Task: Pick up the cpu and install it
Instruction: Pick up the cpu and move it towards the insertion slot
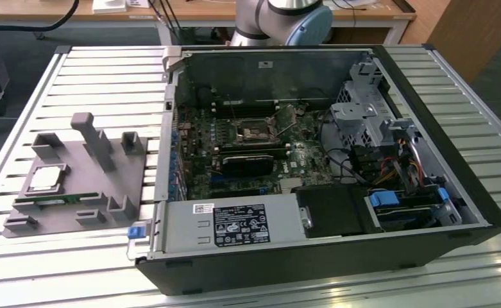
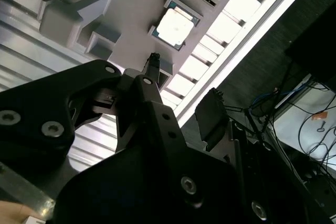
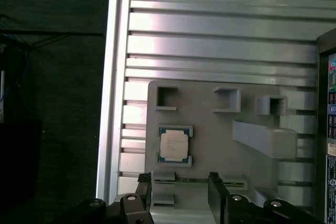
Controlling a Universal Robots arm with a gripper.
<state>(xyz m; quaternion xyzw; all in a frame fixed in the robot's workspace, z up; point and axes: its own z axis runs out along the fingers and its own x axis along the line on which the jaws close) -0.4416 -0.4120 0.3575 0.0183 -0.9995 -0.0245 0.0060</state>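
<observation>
Exterior view, starting from its left: a grey moulded holder lies on the slatted metal table, and the cpu sits flat in a square recess of it, untouched. It is a small square chip with a pale silvery metal lid and a thin darker border round it (in the first wrist view the lid glares almost white under the light). Just beside it in the same holder, a long green memory stick lies in a slot. Toward the exterior view's right an open computer case rests on its side, motherboard facing up, with the dark metal-framed socket near the board's middle. Behind the table are the arm's base and wooden desks; the floor is dark.

In the first wrist view the gripper hangs above the holder with its two black fingers spread apart and nothing between them. The cpu lies just past the fingertips, apart from them.
</observation>
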